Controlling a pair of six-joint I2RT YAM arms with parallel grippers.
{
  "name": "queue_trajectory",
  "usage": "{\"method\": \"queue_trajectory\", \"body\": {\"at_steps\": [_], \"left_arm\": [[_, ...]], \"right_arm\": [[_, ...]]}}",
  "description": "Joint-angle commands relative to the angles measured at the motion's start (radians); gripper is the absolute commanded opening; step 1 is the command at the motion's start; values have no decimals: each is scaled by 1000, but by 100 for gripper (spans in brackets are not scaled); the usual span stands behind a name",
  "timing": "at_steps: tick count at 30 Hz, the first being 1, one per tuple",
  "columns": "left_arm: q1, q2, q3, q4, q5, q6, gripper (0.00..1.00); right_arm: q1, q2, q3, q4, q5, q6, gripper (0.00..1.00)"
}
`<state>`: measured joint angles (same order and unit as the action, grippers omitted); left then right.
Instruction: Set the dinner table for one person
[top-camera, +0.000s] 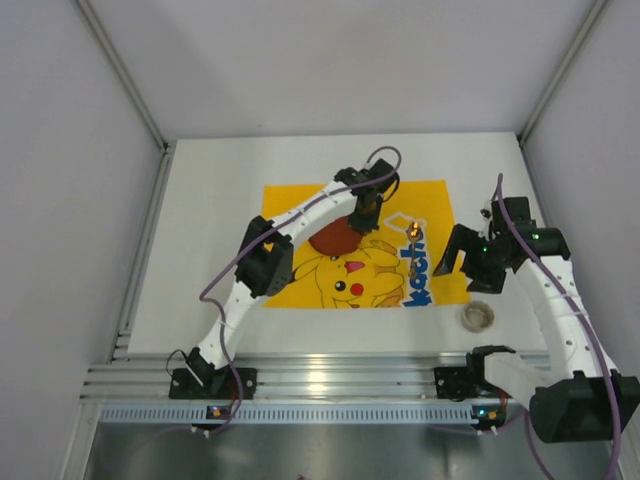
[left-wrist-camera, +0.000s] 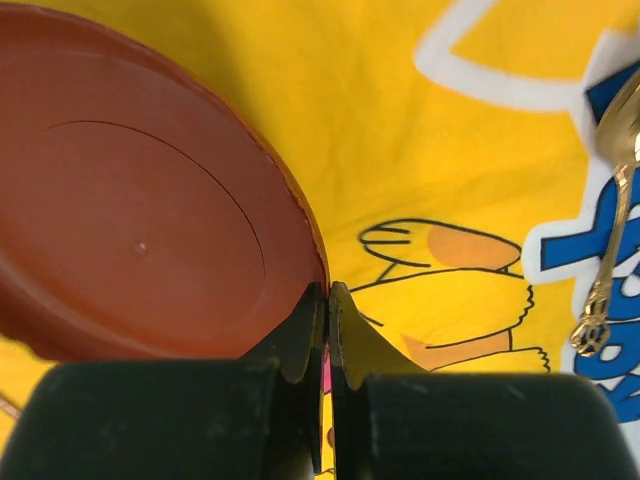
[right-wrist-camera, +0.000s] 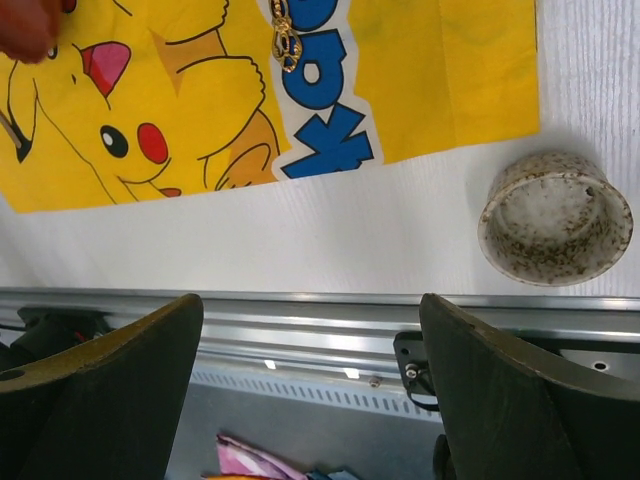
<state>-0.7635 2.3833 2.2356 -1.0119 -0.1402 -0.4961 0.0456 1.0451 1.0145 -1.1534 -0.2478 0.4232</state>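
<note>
Left gripper (left-wrist-camera: 327, 290) looks to be seating the rim-pinched brown plate (left-wrist-camera: 130, 200) on the yellow cloth (left-wrist-camera: 400, 120); next, spread right gripper (right-wrist-camera: 310, 305) likely needs the speckled cup (right-wrist-camera: 555, 220).

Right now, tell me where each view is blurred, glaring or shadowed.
Top external: even light, glare streaks on the metal rail. Left wrist: the left gripper is dark and soft, the plate sharper. Right wrist: the right gripper blurs; the cup casts a soft shadow.

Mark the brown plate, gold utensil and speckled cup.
brown plate (left-wrist-camera: 140, 200), left wrist view, centre of its face.
gold utensil (left-wrist-camera: 615, 225), left wrist view, mid handle.
speckled cup (right-wrist-camera: 555, 215), right wrist view, inside bottom.
</note>
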Motion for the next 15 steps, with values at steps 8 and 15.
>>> {"method": "queue_trajectory", "body": {"at_steps": [8, 15], "left_arm": [[-62, 24, -2, 2, 123, -9, 0], [-103, -12, -62, 114, 261, -5, 48]], "right_arm": [[5, -100, -8, -71, 105, 57, 93], [5, -149, -26, -183, 330, 132, 100]]}}
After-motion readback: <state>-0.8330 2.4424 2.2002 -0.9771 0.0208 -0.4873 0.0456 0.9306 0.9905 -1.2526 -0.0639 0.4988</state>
